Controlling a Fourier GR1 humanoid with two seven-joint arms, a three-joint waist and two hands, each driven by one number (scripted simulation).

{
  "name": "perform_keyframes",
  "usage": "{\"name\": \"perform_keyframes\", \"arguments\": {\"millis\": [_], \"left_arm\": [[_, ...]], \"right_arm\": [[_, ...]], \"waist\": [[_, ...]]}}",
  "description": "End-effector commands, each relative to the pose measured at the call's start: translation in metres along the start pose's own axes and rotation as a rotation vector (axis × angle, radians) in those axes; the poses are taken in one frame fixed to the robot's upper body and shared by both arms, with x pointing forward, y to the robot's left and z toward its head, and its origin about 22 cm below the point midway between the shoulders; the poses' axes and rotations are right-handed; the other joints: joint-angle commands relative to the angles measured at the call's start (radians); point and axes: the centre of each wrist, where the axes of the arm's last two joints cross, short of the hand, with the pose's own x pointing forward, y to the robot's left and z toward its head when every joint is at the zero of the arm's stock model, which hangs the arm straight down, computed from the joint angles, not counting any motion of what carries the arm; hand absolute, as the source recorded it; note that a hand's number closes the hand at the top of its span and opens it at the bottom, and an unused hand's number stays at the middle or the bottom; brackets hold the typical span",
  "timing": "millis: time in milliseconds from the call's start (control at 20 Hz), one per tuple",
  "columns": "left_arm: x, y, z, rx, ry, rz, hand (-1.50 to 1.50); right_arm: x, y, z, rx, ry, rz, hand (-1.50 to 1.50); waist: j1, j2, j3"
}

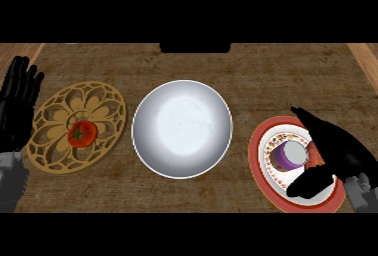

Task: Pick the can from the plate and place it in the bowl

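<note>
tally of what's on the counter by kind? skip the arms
Plates: 2, a tan patterned plate and a red-rimmed plate
Bowl: 1
Can: 1, on the red-rimmed plate
Tomato: 1, on the tan patterned plate
Total: 5

Purple can (290, 154) upright on plate (258, 167) beside bowl (181, 129).
</note>
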Motion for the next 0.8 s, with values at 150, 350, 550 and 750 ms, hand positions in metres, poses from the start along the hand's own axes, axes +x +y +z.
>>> {"name": "perform_keyframes", "arguments": {"millis": [150,350,550,750], "left_arm": [[0.003,-0.001,-0.005,0.015,0.001,-0.012,0.00],[-0.010,0.013,0.013,0.006,0.001,0.004,0.00],[0.000,-0.014,0.017,0.010,-0.005,0.008,0.00],[0.008,-0.004,-0.001,-0.010,-0.006,0.001,0.00]], "right_arm": [[-0.002,0.011,-0.006,0.020,0.049,0.037,-1.50],[-0.010,0.038,-0.014,0.044,0.075,0.023,-1.50],[-0.021,0.039,-0.020,0.061,0.102,0.062,-1.50],[-0.008,0.031,-0.021,0.059,0.105,0.064,-1.50]], "waist": [[-0.001,0.000,0.000],[0.002,0.000,0.000],[0.001,-0.001,0.000],[-0.001,-0.001,0.000]]}}
